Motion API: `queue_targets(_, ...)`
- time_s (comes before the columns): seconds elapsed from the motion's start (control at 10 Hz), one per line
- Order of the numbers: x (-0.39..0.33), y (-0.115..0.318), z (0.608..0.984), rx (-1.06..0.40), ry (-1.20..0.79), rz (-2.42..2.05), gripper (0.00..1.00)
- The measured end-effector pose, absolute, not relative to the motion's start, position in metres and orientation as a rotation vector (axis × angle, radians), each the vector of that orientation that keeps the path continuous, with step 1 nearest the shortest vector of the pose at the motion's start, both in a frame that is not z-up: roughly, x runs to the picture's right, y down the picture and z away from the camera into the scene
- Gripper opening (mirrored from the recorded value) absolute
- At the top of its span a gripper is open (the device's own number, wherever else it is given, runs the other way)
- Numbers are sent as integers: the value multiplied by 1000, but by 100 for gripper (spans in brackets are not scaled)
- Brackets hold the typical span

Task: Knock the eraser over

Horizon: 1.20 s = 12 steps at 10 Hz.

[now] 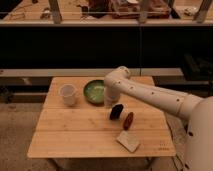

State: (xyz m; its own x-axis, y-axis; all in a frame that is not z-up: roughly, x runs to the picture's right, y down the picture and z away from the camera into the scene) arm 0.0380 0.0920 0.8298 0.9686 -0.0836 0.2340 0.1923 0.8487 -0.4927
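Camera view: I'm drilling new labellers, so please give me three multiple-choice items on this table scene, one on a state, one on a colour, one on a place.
1. The white cup on the table is:
A) upright
B) on its side
C) upside down

2. The bowl is:
A) blue
B) green
C) white

3. The gripper is:
A) over the white cup
B) by the bowl's right rim, just behind the eraser
C) off the table's left end

Answers:
1 A, since its open mouth faces up.
2 B, since its inside shows green.
3 B, since the arm's end hangs between those two things.
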Motion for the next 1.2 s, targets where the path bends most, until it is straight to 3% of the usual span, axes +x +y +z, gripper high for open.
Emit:
queue_targets(0.2, 85, 93, 820, -507, -131, -61, 2)
queue_targets(0.4, 128, 94, 819, -509, -127, -40, 20)
queue_targets(0.6, 145, 96, 819, -511, -145, -53, 31)
queue_targets(0.9, 135, 99, 819, -512, -164, -64, 31)
queue_targets(1.2, 79, 103, 819, -516, -184, -71, 31)
